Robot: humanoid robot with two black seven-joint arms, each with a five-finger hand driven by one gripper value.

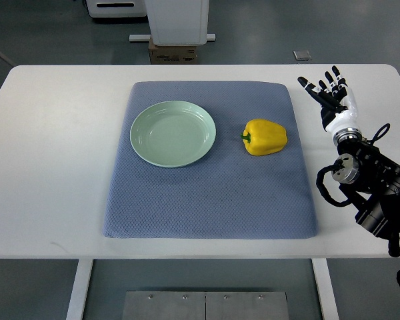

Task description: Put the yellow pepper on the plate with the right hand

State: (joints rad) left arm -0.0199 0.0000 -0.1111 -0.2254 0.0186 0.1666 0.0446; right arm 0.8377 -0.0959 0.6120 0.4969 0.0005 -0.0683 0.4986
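right hand: at the right of the frame, over bare white table just past the right edge of the mat, its arm coming in from the lower right. the fingers are spread wide and hold nothing.

left hand: not in the picture at all.

yellow pepper: lying on its side on the blue-grey mat, right of centre in the frame, green stem pointing left toward the plate. nothing touches it.

plate: pale green, empty, on the mat at centre-left of the frame, a clear gap between its rim and the pepper's stem.

step in hand: by my reading the reach — the hand is near the pepper but apart from it, off to its upper right, so the grasp is not yet begun.

how to do it well: bring the open hand left and down over the pepper's body, not the stem; close across its broad middle so the lobes sit between fingers and thumb. the skin looks smooth and the shape is rounded, so a shallow pinch would likely let it roll or slip — wrap it fully before lifting.

after that: lift clear of the mat, carry left, lower onto the plate's flat centre rather than its raised rim, then open.
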